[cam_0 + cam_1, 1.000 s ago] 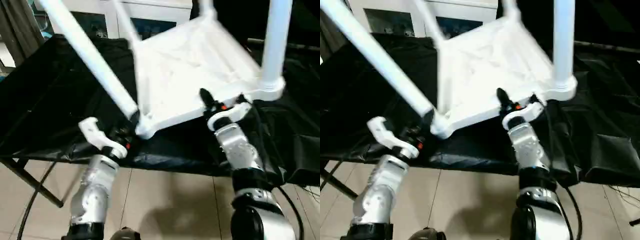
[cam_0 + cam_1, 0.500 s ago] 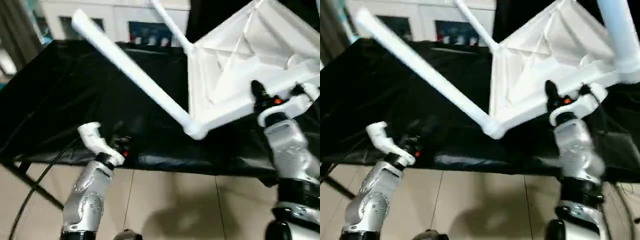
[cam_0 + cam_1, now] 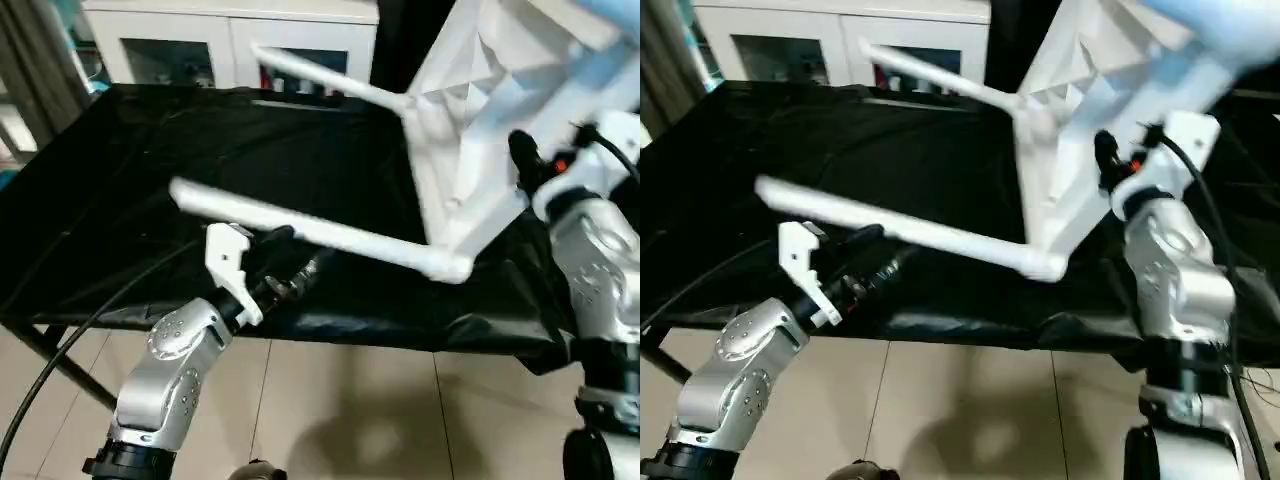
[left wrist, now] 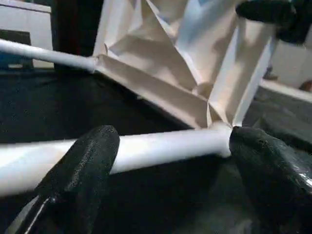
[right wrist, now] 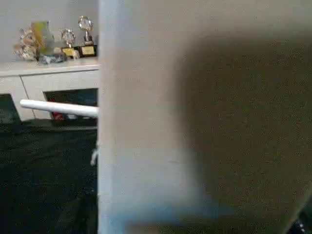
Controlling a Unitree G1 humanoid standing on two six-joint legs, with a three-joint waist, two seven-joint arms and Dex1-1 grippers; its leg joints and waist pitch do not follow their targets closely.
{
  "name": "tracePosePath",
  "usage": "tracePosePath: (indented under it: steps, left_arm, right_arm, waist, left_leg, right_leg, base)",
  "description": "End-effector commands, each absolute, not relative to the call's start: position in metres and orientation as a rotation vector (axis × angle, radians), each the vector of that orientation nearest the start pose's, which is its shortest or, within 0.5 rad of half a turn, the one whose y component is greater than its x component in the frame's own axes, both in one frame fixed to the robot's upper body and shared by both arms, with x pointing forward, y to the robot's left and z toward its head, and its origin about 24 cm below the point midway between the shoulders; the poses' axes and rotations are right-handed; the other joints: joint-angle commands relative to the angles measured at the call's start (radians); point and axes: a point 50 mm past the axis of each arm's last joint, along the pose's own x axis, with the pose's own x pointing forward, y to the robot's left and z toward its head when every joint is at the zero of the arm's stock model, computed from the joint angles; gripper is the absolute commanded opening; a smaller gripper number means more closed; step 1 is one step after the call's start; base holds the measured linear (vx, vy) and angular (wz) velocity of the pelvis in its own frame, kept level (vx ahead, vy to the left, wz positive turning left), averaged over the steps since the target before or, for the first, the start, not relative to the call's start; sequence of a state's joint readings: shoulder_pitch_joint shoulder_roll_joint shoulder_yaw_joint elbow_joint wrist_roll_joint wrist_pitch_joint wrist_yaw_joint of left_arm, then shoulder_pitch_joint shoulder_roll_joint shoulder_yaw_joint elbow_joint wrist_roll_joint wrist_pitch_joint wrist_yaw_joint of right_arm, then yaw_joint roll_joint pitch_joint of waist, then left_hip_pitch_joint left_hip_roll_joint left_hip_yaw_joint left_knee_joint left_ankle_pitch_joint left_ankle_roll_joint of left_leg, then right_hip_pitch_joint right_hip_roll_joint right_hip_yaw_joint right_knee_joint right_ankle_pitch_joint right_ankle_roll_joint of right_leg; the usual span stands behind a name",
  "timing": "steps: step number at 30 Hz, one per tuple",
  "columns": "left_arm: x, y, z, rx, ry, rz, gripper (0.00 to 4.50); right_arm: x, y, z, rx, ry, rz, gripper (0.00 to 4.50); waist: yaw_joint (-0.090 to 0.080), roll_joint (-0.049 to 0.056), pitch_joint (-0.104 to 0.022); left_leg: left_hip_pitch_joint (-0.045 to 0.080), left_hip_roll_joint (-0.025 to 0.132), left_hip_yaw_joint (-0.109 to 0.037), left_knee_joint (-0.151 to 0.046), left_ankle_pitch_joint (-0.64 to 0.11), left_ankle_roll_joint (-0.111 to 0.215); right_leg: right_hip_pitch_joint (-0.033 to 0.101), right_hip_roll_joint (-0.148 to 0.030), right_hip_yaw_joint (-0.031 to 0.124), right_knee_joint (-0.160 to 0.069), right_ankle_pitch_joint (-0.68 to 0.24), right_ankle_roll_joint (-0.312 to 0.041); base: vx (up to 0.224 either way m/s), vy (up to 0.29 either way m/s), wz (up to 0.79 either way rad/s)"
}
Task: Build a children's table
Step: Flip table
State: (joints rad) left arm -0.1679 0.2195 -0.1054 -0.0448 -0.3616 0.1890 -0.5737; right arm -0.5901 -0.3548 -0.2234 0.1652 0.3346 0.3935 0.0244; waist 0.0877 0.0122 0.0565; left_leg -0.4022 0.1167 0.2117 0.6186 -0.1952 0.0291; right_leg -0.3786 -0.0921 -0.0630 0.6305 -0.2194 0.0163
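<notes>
The white children's table point(image 3: 468, 120) stands tipped on its side over the black-covered bench, its ribbed underside facing left. One leg point(image 3: 310, 232) reaches out nearly level to the left. A second leg point(image 3: 325, 82), farther back, also points left, and a third shows blurred at the top right point(image 3: 610, 40). My right gripper point(image 3: 528, 165) is shut on the top's near rim, one black finger point(image 3: 520, 155) lying on the underside. My left gripper point(image 4: 173, 144) is open just under the near leg, both fingers on the near side of it and neither touching.
A black cloth point(image 3: 150, 150) covers the bench, which ends at its front edge point(image 3: 330, 335) above a tiled floor. A white glass-door cabinet point(image 3: 220, 40) stands behind, with trophies point(image 5: 73, 39) on top. A black cable point(image 3: 60, 370) hangs at the left.
The table has swung from lying legs-up to standing steeply on its side, carried up and right by my right gripper. The near leg dropped nearly level. My left gripper rose under it.
</notes>
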Motion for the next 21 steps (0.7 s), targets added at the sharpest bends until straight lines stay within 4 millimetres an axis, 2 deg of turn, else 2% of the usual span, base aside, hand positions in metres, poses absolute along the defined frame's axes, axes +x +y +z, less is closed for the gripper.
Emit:
tracePosePath:
  steps: [1,5,6,7,10,13,14,17,20,21]
  left_arm:
    - [0.272,0.118,0.083,-0.077,-0.013,-0.780,4.16]
    - [0.272,0.118,0.079,0.012,0.030,-0.779,4.16]
    - [0.273,0.119,0.078,0.045,0.034,-0.769,4.16]
    - [0.274,0.119,0.078,0.055,0.034,-0.765,4.16]
    - [0.275,0.119,0.078,0.084,0.028,-0.755,4.16]
    - [0.280,0.116,0.087,0.179,-0.009,-0.767,4.16]
    - [0.281,0.115,0.089,0.196,-0.017,-0.771,4.16]
    - [0.284,0.112,0.096,0.243,-0.053,-0.764,4.16]
    - [0.290,0.107,0.113,0.326,-0.129,-0.772,4.16]
    - [0.294,0.104,0.122,0.379,-0.174,-0.769,4.16]
  right_arm:
    - [0.350,-0.232,0.172,0.042,-0.083,-0.122,1.99]
    - [0.359,-0.217,0.177,0.018,-0.095,-0.085,1.97]
    - [0.361,-0.212,0.177,0.012,-0.095,-0.068,1.97]
    - [0.362,-0.211,0.177,0.007,-0.095,-0.061,1.96]
    - [0.364,-0.205,0.178,-0.001,-0.094,-0.042,1.95]
    - [0.367,-0.197,0.178,-0.043,-0.080,0.018,1.95]
    - [0.368,-0.195,0.177,-0.053,-0.076,0.027,1.95]
    - [0.370,-0.193,0.175,-0.086,-0.063,0.029,1.95]
    - [0.371,-0.189,0.172,-0.104,-0.050,0.039,1.95]
    - [0.372,-0.187,0.170,-0.098,-0.040,0.041,1.95]
  waist:
    - [-0.010,-0.009,-0.065]
    - [-0.014,-0.015,-0.065]
    - [-0.014,-0.013,-0.065]
    - [-0.016,-0.017,-0.065]
    - [-0.017,-0.015,-0.065]
    - [-0.021,-0.020,-0.066]
    - [-0.022,-0.019,-0.065]
    - [-0.030,-0.022,-0.066]
    - [-0.032,-0.027,-0.068]
    - [-0.031,-0.025,-0.067]
  left_leg:
    - [0.042,0.115,-0.054,-0.089,-0.179,-0.057]
    - [0.039,0.114,-0.053,-0.088,-0.174,-0.050]
    - [0.038,0.114,-0.054,-0.087,-0.174,-0.048]
    - [0.037,0.114,-0.054,-0.087,-0.167,-0.042]
    - [0.039,0.115,-0.054,-0.087,-0.155,-0.041]
    - [0.039,0.115,-0.053,-0.087,-0.155,-0.037]
    - [0.038,0.115,-0.055,-0.087,-0.157,-0.037]
    - [0.036,0.115,-0.055,-0.085,-0.151,-0.036]
    - [0.036,0.115,-0.053,-0.082,-0.125,-0.020]
    - [0.035,0.115,-0.054,-0.082,-0.125,-0.017]
  right_leg:
    - [0.020,-0.078,0.059,-0.073,-0.089,-0.198]
    - [0.022,-0.080,0.059,-0.072,-0.090,-0.204]
    - [0.022,-0.081,0.060,-0.072,-0.092,-0.205]
    - [0.024,-0.081,0.060,-0.072,-0.089,-0.204]
    - [0.023,-0.079,0.059,-0.069,-0.076,-0.206]
    - [0.024,-0.078,0.058,-0.068,-0.065,-0.208]
    - [0.024,-0.079,0.058,-0.068,-0.069,-0.209]
    - [0.027,-0.082,0.059,-0.067,-0.059,-0.221]
    - [0.029,-0.082,0.059,-0.065,-0.024,-0.232]
    - [0.029,-0.082,0.059,-0.065,-0.028,-0.232]
  base:
    - [0.000,0.000,0.00]
    - [0.000,0.000,0.00]
    - [0.000,0.000,0.00]
    - [0.000,0.000,0.00]
    - [0.000,0.000,0.00]
    - [0.000,0.000,0.00]
    - [0.000,0.000,0.00]
    - [0.000,0.000,0.00]
    - [0.000,0.000,0.00]
    - [0.000,0.000,0.00]
